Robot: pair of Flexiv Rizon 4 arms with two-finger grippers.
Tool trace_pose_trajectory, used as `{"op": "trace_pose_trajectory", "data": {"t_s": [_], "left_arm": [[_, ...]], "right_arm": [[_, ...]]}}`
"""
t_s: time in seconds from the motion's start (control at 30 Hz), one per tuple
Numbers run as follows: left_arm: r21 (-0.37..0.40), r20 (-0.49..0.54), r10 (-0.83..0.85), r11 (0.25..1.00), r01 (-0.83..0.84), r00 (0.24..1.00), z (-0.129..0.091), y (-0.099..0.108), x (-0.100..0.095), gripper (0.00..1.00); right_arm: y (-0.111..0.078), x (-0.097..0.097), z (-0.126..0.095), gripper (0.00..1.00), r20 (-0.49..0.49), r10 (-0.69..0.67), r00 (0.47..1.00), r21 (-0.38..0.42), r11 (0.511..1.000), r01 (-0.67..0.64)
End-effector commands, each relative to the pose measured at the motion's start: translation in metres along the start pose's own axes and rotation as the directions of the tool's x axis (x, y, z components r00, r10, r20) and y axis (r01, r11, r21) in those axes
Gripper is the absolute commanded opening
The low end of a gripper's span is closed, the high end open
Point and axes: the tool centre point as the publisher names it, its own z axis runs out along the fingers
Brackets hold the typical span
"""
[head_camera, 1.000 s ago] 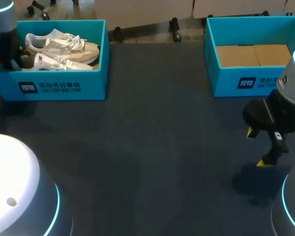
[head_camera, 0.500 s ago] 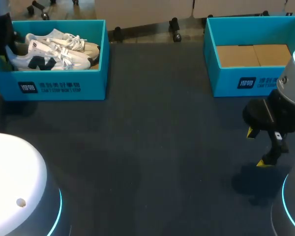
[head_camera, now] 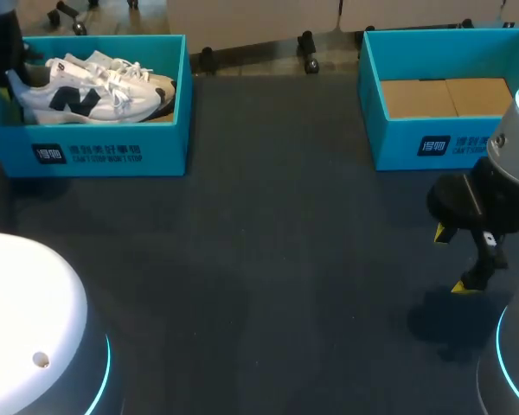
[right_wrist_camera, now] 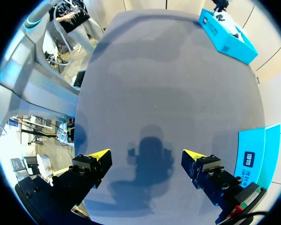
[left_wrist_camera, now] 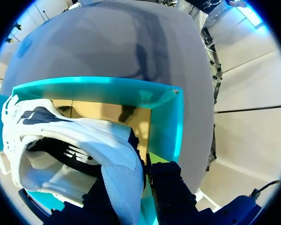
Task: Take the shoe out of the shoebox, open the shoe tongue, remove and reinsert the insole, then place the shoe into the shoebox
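The teal left shoebox [head_camera: 112,151] stands at the far left of the table with two white sneakers in it. The nearer sneaker [head_camera: 73,99], white with a dark logo on its side, is raised above the other sneaker [head_camera: 125,73] with its heel to the left. My left gripper [head_camera: 4,69] is shut on that heel. In the left wrist view the heel of the sneaker [left_wrist_camera: 84,140] sits pinched between the dark fingers of the left gripper [left_wrist_camera: 136,185], over the box [left_wrist_camera: 166,122]; one yellow tip shows. My right gripper [head_camera: 461,259] hangs open and empty over the table at the right, also seen as [right_wrist_camera: 144,157].
A second teal shoebox [head_camera: 415,143], holding only brown cardboard, stands at the far right, close behind my right arm. Its side [right_wrist_camera: 253,159] shows beside the right gripper. The dark table [head_camera: 268,259] stretches between the two boxes.
The left gripper has lifted the nearer sneaker by its heel and turned it so its logo side faces the camera. The right arm has not moved.
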Motion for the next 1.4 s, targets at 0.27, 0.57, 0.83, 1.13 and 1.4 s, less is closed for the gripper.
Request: {"op": "trace_pose_trajectory", "data": {"t_s": [0.27, 0.57, 0.83, 1.13, 1.4], "left_arm": [[0.005, 0.016, -0.014, 1.0, 0.014, 1.0, -0.028, 0.003, 0.009, 0.0], [-0.037, 0.023, -0.014, 0.999, 0.015, 1.0, -0.081, -0.022, 0.02, 0.0], [-0.053, 0.023, -0.044, 0.998, 0.045, 0.999, -0.125, -0.059, 0.031, 0.0], [-0.071, 0.012, -0.033, 0.997, 0.034, 0.999, -0.151, -0.129, 0.038, 0.0], [-0.036, 0.011, -0.016, 0.999, 0.017, 1.0, -0.159, -0.184, 0.04, 0.0]], "right_arm": [[0.0, 0.0, 0.001, 1.0, 0.001, 0.0, 1.0, 0.002, 1.0, 0.0], [0.0, 0.0, 0.001, 1.0, 0.001, 0.0, 1.0, 0.002, 1.0, 0.0], [0.0, 0.0, 0.001, 1.0, 0.001, 0.0, 1.0, 0.002, 1.0, 0.0], [0.0, 0.0, 0.001, 1.0, 0.001, 0.0, 1.0, 0.002, 1.0, 0.0], [0.0, 0.0, 0.001, 1.0, 0.001, 0.0, 1.0, 0.002, 1.0, 0.0]]}}
